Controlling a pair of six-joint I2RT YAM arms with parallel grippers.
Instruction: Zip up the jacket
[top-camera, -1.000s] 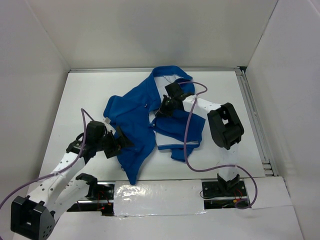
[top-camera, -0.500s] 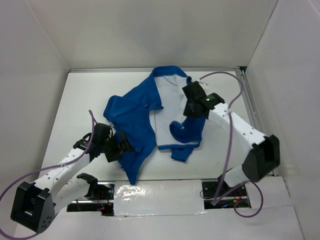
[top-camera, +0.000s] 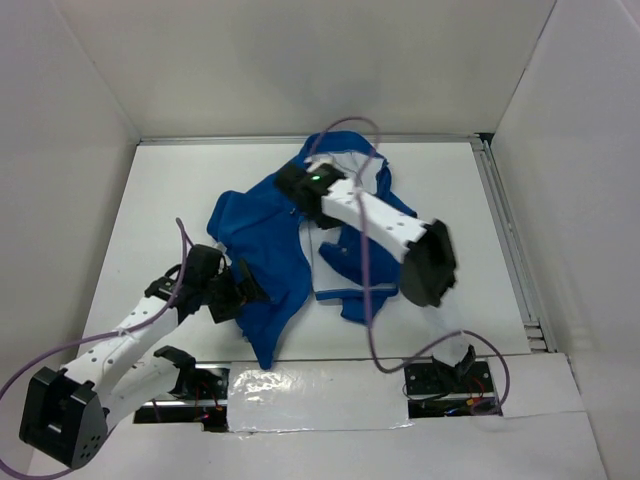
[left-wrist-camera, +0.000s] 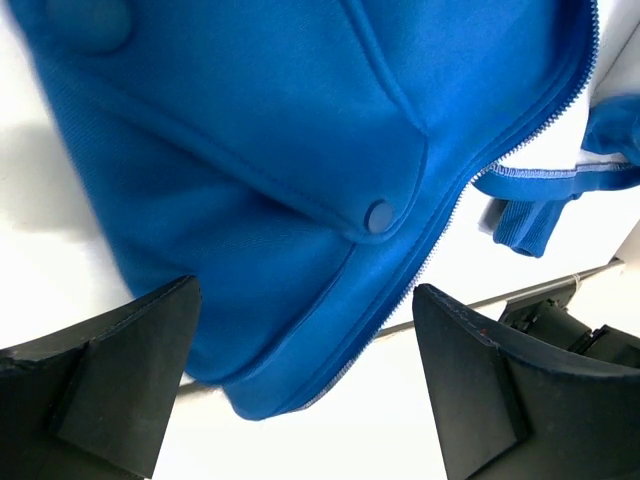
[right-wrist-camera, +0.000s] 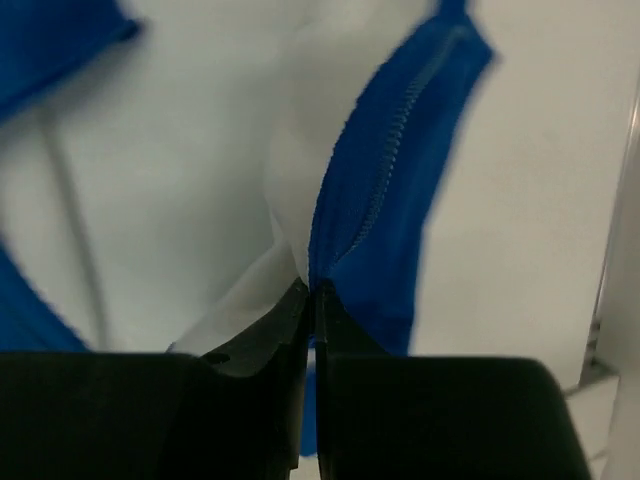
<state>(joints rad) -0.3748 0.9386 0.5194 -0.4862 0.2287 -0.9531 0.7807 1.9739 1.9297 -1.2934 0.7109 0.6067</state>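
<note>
The blue jacket (top-camera: 262, 235) lies open and rumpled on the white table (top-camera: 160, 190), with its collar at the far side. My left gripper (top-camera: 244, 288) is open over the lower hem of the left front panel. In the left wrist view the blue hem (left-wrist-camera: 270, 330) and its pale zipper edge (left-wrist-camera: 500, 165) lie between the wide-spread fingers (left-wrist-camera: 120, 380). My right gripper (top-camera: 295, 185) reaches across the jacket near the collar. In the right wrist view it (right-wrist-camera: 312, 292) is shut on the blue zipper edge (right-wrist-camera: 395, 150), beside the white lining (right-wrist-camera: 200, 180).
White walls enclose the table on three sides. A metal rail (top-camera: 510, 250) runs along the right edge. Shiny tape (top-camera: 310, 385) covers the near edge between the arm bases. A purple cable (top-camera: 365, 270) loops over the jacket's right half.
My right arm has swung from the jacket's right side leftward towards the collar, carrying the zipper edge with it. My left gripper has stayed at the left hem.
</note>
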